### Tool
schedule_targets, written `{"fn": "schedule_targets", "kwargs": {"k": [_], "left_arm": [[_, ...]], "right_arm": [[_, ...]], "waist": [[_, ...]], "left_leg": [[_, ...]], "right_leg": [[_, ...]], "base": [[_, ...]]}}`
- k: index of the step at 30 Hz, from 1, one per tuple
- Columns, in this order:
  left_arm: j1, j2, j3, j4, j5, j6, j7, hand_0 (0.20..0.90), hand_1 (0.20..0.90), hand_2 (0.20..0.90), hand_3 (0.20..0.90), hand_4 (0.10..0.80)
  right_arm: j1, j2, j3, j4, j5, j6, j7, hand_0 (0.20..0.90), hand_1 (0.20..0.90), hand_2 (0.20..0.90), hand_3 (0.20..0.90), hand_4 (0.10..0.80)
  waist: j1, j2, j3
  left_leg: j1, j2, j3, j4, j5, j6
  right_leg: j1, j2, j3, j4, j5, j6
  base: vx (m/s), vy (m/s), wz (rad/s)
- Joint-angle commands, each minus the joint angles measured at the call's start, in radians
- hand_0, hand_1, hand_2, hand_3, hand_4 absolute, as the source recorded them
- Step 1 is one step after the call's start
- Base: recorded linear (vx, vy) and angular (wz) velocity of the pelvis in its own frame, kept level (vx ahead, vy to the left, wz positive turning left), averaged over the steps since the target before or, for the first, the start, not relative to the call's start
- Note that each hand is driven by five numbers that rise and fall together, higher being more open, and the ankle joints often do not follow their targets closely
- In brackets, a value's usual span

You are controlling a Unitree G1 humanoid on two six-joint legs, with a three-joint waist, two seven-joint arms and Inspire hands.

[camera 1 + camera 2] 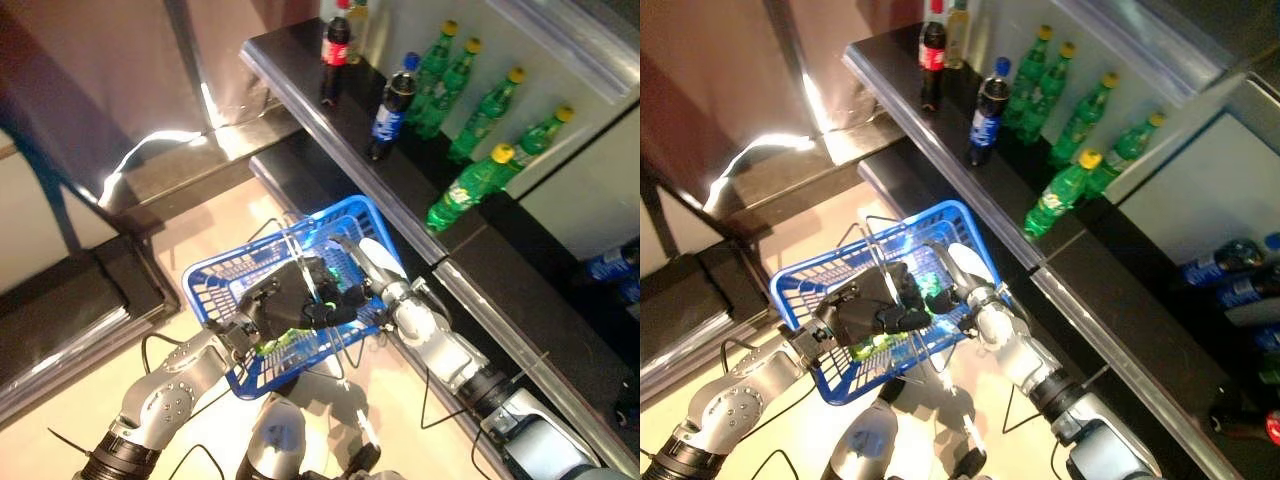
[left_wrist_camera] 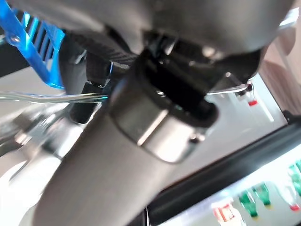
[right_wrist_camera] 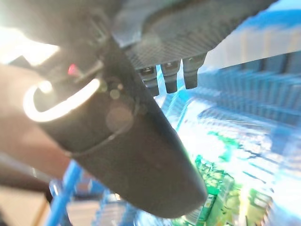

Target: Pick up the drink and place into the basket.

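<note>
Right hand (image 1: pixel 345 300) over blue basket (image 1: pixel 222 268), fingers unclear | left hand (image 1: pixel 270 305) grips handle | green bottle (image 3: pixel 211 193) inside, label unreadable

Five green bottles (image 1: pixel 468 183), several colas (image 1: pixel 335 50), one basket (image 1: pixel 222 271)

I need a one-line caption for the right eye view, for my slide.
Both dark robot hands meet inside the blue plastic basket, below a black shelf of green bottles.

You have dim, reddish head views with a white glare streak (image 1: pixel 150 145) at upper left on the glossy floor. Both wrist views are badly blurred, and the right one flares bright over the basket (image 3: pixel 263 89).
</note>
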Motion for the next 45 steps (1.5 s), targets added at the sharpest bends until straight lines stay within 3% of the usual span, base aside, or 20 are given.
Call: {"fn": "schedule_targets", "kwargs": {"k": [1, 5, 9, 17, 26, 32, 39, 45], "left_arm": [[-0.084, -0.180, 0.060, -0.123, -0.046, -0.331, -0.068, 0.300, 0.300, 0.300, 0.200, 0.100], [-0.021, -0.188, 0.153, 0.010, -0.017, -0.394, -0.001, 0.300, 0.300, 0.300, 0.200, 0.100], [0.033, -0.215, 0.233, 0.127, -0.002, -0.432, 0.003, 0.300, 0.300, 0.300, 0.200, 0.100], [0.095, -0.254, 0.330, 0.333, 0.076, -0.460, 0.077, 0.300, 0.300, 0.300, 0.200, 0.100], [0.164, -0.259, 0.412, 0.599, 0.180, -0.452, 0.120, 0.300, 0.300, 0.300, 0.200, 0.100], [0.146, -0.264, 0.418, 0.839, 0.272, -0.448, 0.119, 0.300, 0.300, 0.300, 0.200, 0.100], [0.096, -0.259, 0.358, 1.098, 0.364, -0.450, 0.102, 0.300, 0.300, 0.300, 0.200, 0.100], [0.077, -0.261, 0.305, 1.229, 0.398, -0.460, 0.080, 0.300, 0.300, 0.300, 0.200, 0.100]], "right_arm": [[0.096, -0.078, 0.007, -0.038, 0.057, -0.144, -0.086, 0.900, 0.900, 0.900, 0.900, 0.800], [0.254, -0.115, -0.121, -0.098, 0.109, -0.255, -0.091, 0.900, 0.900, 0.900, 0.900, 0.800], [0.340, -0.121, -0.221, -0.098, 0.145, -0.304, -0.094, 0.900, 0.900, 0.900, 0.900, 0.800], [0.478, -0.088, -0.380, -0.055, 0.248, -0.338, -0.115, 0.900, 0.900, 0.900, 0.900, 0.800], [0.617, -0.043, -0.514, 0.135, 0.279, -0.403, -0.133, 0.900, 0.900, 0.900, 0.900, 0.800], [0.614, -0.029, -0.518, 0.294, 0.302, -0.386, -0.149, 0.900, 0.900, 0.900, 0.900, 0.800], [0.545, -0.005, -0.552, 0.642, 0.482, -0.432, -0.132, 0.900, 0.900, 0.900, 0.900, 0.800], [0.523, 0.011, -0.577, 0.813, 0.516, -0.445, -0.107, 0.900, 0.900, 0.900, 0.900, 0.800]], "waist": [[-0.062, 0.073, -0.346], [-0.146, 0.097, -0.347], [-0.192, 0.104, -0.342], [-0.256, 0.107, -0.327], [-0.310, 0.116, -0.324], [-0.337, 0.123, -0.326], [-0.356, 0.137, -0.334], [-0.377, 0.137, -0.336]], "left_leg": [[0.069, -0.005, 0.035, -0.098, -0.006, 0.031], [0.086, 0.014, 0.112, -0.098, -0.018, 0.032], [0.099, 0.027, 0.157, -0.098, -0.029, 0.031], [0.123, 0.033, 0.194, -0.098, -0.050, 0.035], [0.138, 0.037, 0.223, -0.098, -0.066, 0.036], [0.146, 0.037, 0.236, -0.098, -0.077, 0.033], [0.157, 0.041, 0.261, -0.098, -0.092, 0.032], [0.168, 0.042, 0.281, -0.098, -0.102, 0.035]], "right_leg": [[0.018, 0.027, -0.009, -0.002, 0.024, 0.009], [-0.003, 0.022, 0.045, -0.002, 0.029, 0.013], [-0.010, 0.020, 0.068, -0.002, 0.030, 0.012], [-0.017, 0.019, 0.097, 0.003, 0.030, 0.010], [-0.023, 0.021, 0.129, 0.004, 0.028, 0.005], [-0.029, 0.021, 0.146, 0.006, 0.025, 0.001], [-0.032, 0.029, 0.177, -0.001, 0.023, -0.007], [-0.041, 0.038, 0.210, 0.005, 0.021, -0.012]], "base": [[-0.024, 0.045, -0.50], [-0.003, 0.052, -0.44], [0.012, 0.021, -0.32], [0.009, -0.006, -0.16], [0.014, -0.004, -0.06], [0.003, 0.001, -0.01], [-0.008, 0.012, -0.10], [-0.002, 0.017, -0.16]]}}
